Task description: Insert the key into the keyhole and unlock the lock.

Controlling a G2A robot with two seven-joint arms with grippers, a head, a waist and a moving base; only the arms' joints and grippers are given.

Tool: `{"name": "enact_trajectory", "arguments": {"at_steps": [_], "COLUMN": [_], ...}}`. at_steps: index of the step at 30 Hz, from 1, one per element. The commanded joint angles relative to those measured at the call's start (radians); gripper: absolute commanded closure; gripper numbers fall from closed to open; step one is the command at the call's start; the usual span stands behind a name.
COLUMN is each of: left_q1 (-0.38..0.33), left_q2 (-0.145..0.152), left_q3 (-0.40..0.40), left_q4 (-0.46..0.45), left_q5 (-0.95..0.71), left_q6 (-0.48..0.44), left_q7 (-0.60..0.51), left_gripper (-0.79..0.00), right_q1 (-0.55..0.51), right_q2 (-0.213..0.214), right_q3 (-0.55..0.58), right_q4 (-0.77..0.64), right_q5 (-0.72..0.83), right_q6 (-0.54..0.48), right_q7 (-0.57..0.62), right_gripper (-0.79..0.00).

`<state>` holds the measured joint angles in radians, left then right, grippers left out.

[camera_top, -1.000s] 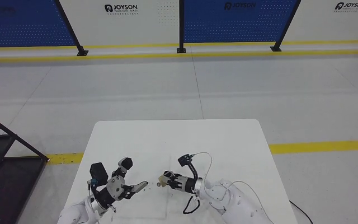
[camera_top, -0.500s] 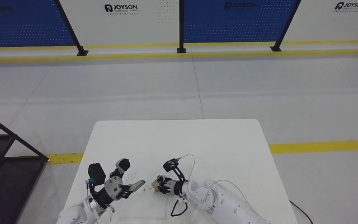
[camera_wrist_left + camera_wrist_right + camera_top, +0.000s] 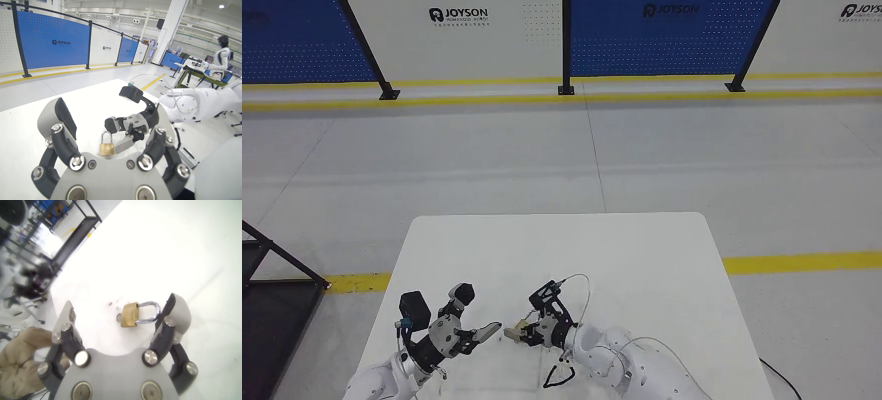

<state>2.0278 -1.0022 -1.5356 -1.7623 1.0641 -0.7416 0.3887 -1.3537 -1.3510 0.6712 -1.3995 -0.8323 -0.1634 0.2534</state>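
Near the 6 o'clock edge of the white table [image 3: 642, 250], a small brass padlock with a silver steel shackle [image 3: 106, 148] lies flat on its side, set between the two arms. From where I stand it is the one item on the tabletop that both arms are gathered around. A small silver metal key [image 3: 118, 317] juts from the bottom end of the brass body, opposite the shackle, its head resting on the table. The left gripper [image 3: 108, 106] sits at the padlock's 9 o'clock in the top view, well above the surface, with its two ribbed black pads spread wide apart and nothing between them; the key end of the padlock points toward its palm. The right gripper [image 3: 121, 303] sits at the padlock's 3 o'clock, and its fingers are also spread, with the padlock lying in the gap. One black pad [image 3: 163, 309] is right up against the curve of the shackle, though I cannot tell whether it touches, and the other finger stands well clear of the brass body.
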Motion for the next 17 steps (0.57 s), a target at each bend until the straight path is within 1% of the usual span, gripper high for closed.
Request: {"name": "enact_trajectory", "arguments": {"at_steps": [1,4,6,8,11,13,15,17], "left_q1": [0.0,0.0,0.0,0.0,0.0,0.0,0.0,0.0], "left_q2": [0.0,0.0,0.0,0.0,0.0,0.0,0.0,0.0], "left_q3": [0.0,0.0,0.0,0.0,0.0,0.0,0.0,0.0], "left_q4": [0.0,0.0,0.0,0.0,0.0,0.0,0.0,0.0], "left_q5": [0.0,0.0,0.0,0.0,0.0,0.0,0.0,0.0], "left_q6": [0.0,0.0,0.0,0.0,0.0,0.0,0.0,0.0], "left_q7": [0.0,0.0,0.0,0.0,0.0,0.0,0.0,0.0], "left_gripper": [-0.785,-0.785,-0.785,-0.785,-0.785,-0.785,-0.785,-0.785], "right_q1": [-0.03,-0.099,-0.163,-0.237,-0.379,-0.364,-0.398,-0.382], "right_q2": [0.015,0.046,0.07,0.097,0.136,0.133,0.137,0.136], "right_q3": [0.031,0.098,0.152,0.229,0.371,0.354,0.389,0.375], "right_q4": [-0.057,-0.155,-0.232,-0.326,-0.491,-0.476,-0.509,-0.494], "right_q5": [-0.042,-0.113,-0.156,-0.196,-0.213,-0.213,-0.213,-0.213], "right_q6": [0.014,0.024,0.017,-0.003,-0.059,-0.054,-0.061,-0.06], "right_q7": [-0.013,-0.043,-0.056,-0.074,-0.15,-0.145,-0.155,-0.151], "right_gripper": [-0.785,-0.785,-0.785,-0.785,-0.785,-0.785,-0.785,-0.785]}}
